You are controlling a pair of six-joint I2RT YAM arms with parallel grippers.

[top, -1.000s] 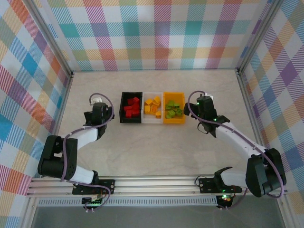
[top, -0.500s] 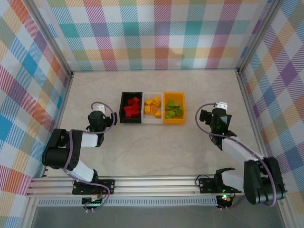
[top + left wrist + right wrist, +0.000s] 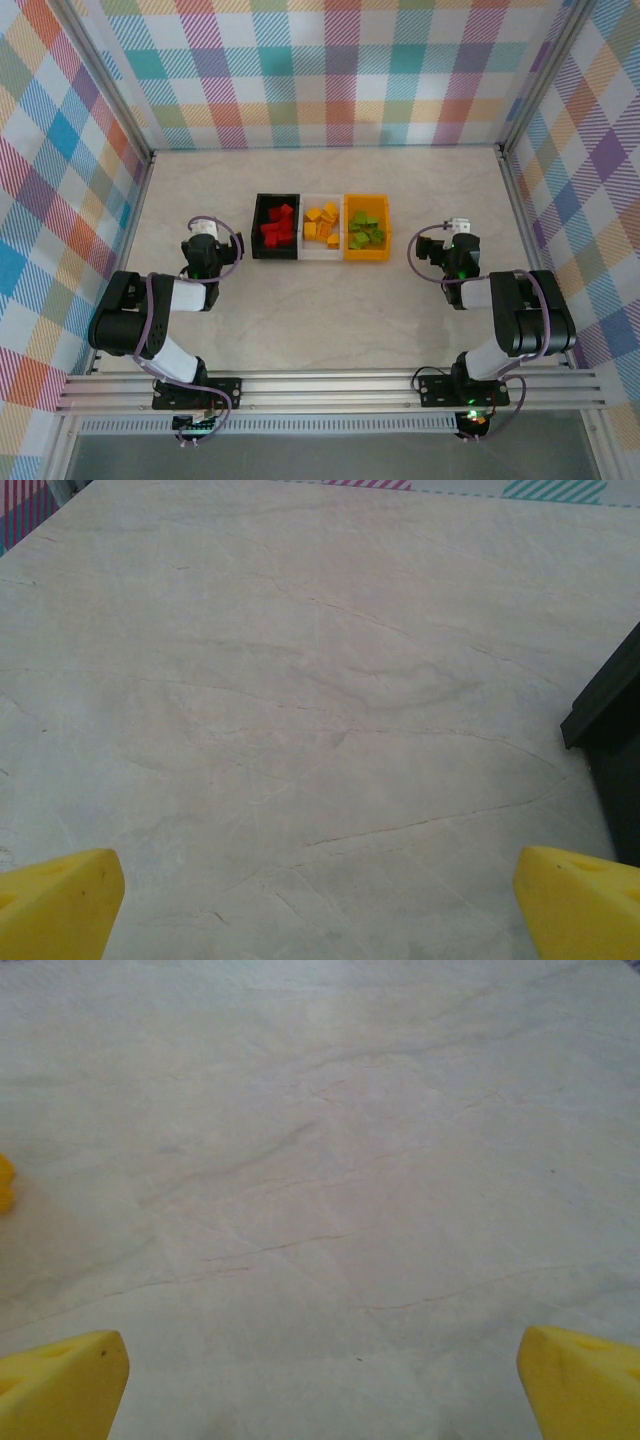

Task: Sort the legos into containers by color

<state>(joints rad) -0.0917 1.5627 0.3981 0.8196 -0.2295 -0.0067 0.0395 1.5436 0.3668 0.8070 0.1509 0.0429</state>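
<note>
Jaws on left gripper [image 3: 320, 915] and right gripper [image 3: 322, 1395] gape wide, empty.

left arm [image 3: 185, 295] and right arm [image 3: 530, 320] look alike: black rounded joint housings, white link tubes, and a thin purple cable [image 3: 149, 310] looping along each. a small white block [image 3: 458, 226] caps each wrist. a green light [image 3: 461, 270] glows on the right arm. the fingertips [image 3: 60, 905] are blunt yellow wedges.
</note>
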